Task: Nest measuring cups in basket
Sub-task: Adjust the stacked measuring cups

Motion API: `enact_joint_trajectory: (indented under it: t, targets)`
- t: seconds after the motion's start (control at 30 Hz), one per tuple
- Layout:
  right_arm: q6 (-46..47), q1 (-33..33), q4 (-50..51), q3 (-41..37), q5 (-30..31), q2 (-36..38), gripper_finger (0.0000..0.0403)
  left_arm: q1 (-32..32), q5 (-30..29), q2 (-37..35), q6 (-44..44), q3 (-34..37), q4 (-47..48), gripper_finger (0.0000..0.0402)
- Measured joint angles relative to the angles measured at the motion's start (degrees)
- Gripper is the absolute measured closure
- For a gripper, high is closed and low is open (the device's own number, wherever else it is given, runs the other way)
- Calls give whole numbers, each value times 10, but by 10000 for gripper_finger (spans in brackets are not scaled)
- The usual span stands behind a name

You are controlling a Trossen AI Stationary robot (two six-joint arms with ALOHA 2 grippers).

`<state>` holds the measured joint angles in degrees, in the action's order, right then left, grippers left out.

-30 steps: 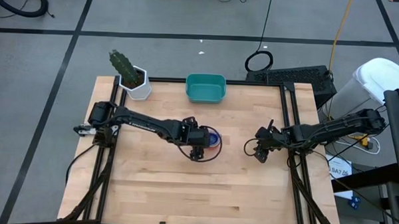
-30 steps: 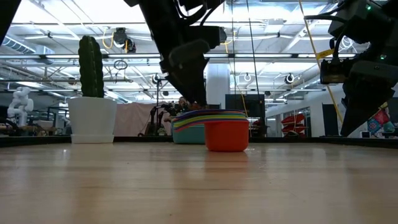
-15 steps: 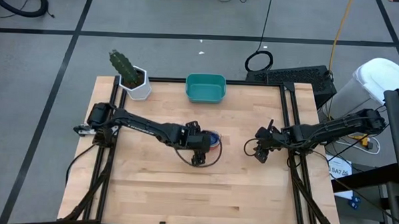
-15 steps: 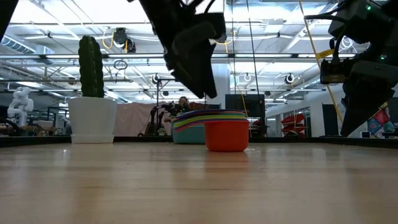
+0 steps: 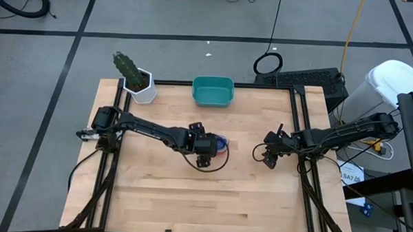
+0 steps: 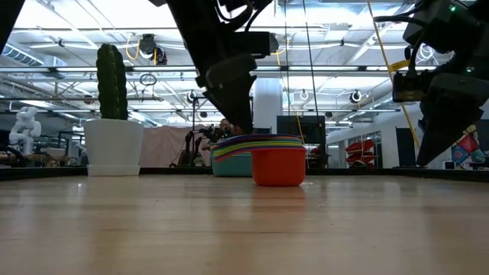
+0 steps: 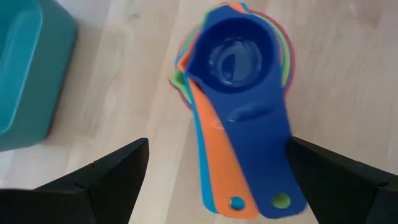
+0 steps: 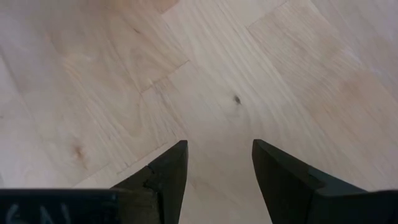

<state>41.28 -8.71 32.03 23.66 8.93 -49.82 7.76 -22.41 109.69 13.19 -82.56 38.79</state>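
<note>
The measuring cups [image 5: 220, 143] sit nested in one stack on the wooden table near its middle. A dark blue cup [image 7: 235, 53] is on top, with orange, green and red rims below it. The handles [image 7: 249, 162] fan out toward my left gripper [image 7: 216, 146]. That gripper hangs open above them, one finger on each side, touching nothing. In the low view the stack's red cup [image 6: 279, 166] stands on the table. The teal basket [image 5: 213, 91] rests at the far edge. My right gripper [image 5: 268, 158] waits open over bare wood at the right.
A white pot with a cactus [image 5: 140, 86] stands at the far left corner, left of the basket. Black frame rails [image 5: 299, 119] run along the table's sides. Bare wood lies between the stack and the basket [image 7: 25, 74].
</note>
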Motion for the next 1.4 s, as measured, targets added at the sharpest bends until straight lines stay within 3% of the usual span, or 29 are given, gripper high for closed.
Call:
enact_joint_trajectory:
  t: [0.6, 0.83, 1.4]
  targets:
    - [-1, 0, -1, 0, 0, 0, 232, 32, 17, 4, -13, 0, -37, 23]
    - [-2, 0, -5, 0, 0, 0, 232, 22, -12, 23, -11, -1, -7, 23]
    - [-6, 0, -6, 0, -1, 0, 232, -5, -1, 38, -11, 0, 5, 23]
